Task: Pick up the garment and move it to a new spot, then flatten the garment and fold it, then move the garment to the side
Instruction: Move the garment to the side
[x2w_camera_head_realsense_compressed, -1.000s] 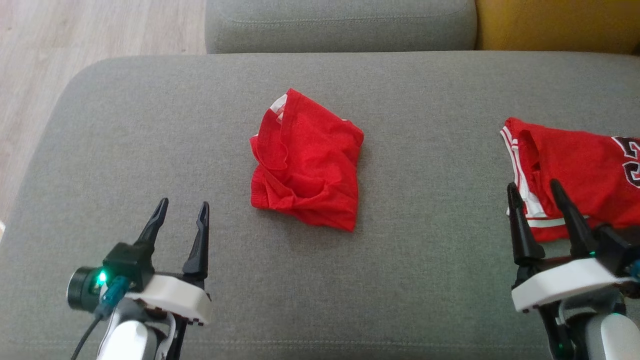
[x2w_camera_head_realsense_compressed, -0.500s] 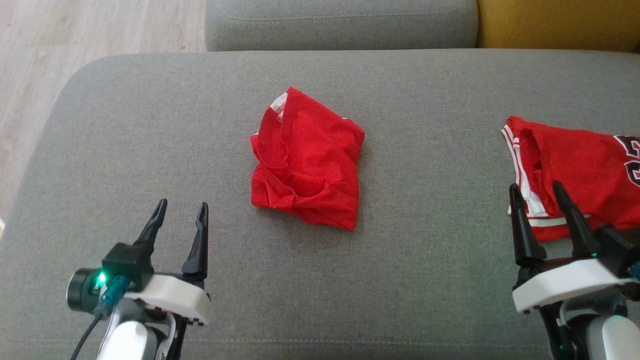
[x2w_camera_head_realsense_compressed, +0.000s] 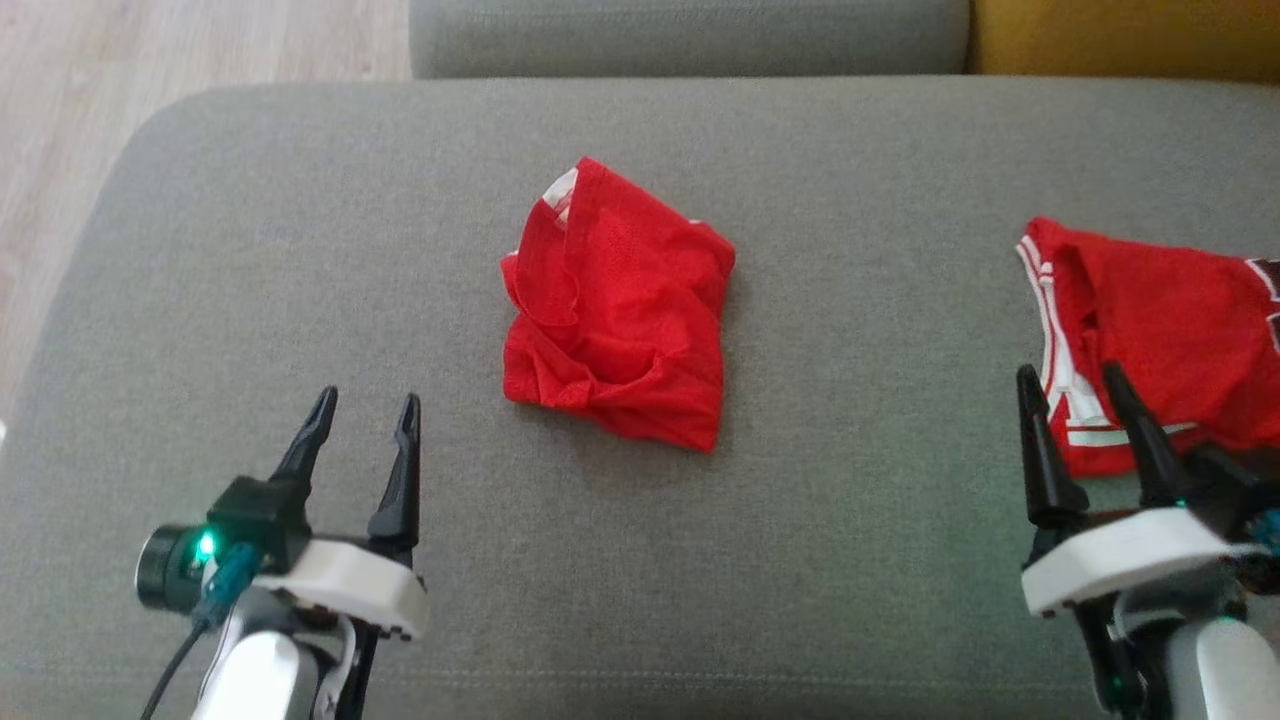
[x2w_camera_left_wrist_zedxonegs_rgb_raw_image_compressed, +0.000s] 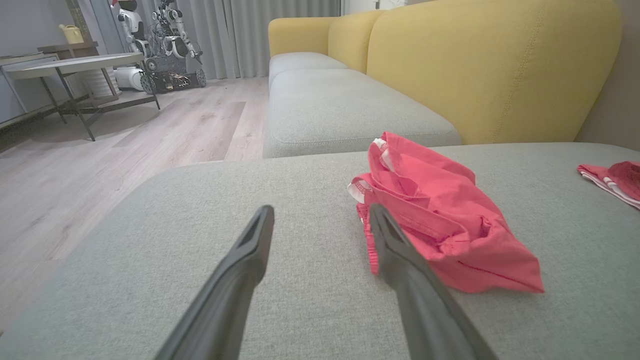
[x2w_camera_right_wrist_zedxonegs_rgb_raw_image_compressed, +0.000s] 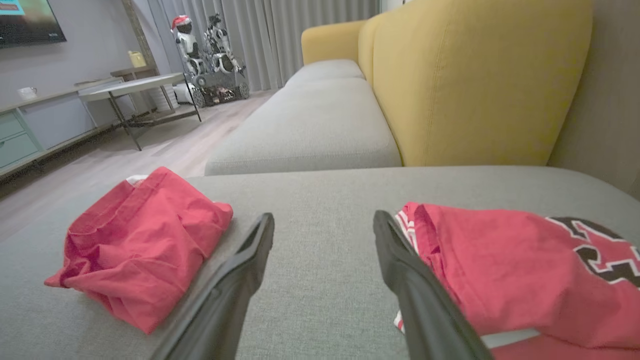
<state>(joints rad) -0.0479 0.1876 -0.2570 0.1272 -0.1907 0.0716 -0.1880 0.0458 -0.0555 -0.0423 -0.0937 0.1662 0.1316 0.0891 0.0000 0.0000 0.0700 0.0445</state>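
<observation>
left gripper (x2w_camera_head_realsense_compressed: 367, 397): lower left over the near part of the cushion; fingers spread apart, nothing between them, clear of any cloth.
right gripper (x2w_camera_head_realsense_compressed: 1068, 371): lower right; fingers parted, empty. Tips overlap the jersey's near edge in the head view; contact can't be told.
seat cushion (x2w_camera_head_realsense_compressed: 850, 520): grey fabric, carries both red pieces.
garment (x2w_camera_head_realsense_compressed: 620, 310): mid-cushion, farther out than both grippers and between them. Red mesh, crumpled into a rough lump, folds bunched on its left side, bit of white trim at the far left corner, untouched.
jersey (x2w_camera_head_realsense_compressed: 1170, 330): right side, well apart from the garment; red, white striped trim, dark print cut off by the frame edge.
far: second grey cushion (x2w_camera_head_realsense_compressed: 690, 35), yellow backrest (x2w_camera_head_realsense_compressed: 1120, 40), wood floor (x2w_camera_head_realsense_compressed: 150, 50) at left.
vs 0.5 s ago: whole head view shifted a little, so the camera moved. Garment has the same crumple in the same spot on the cushion; both grippers are parted as before.
</observation>
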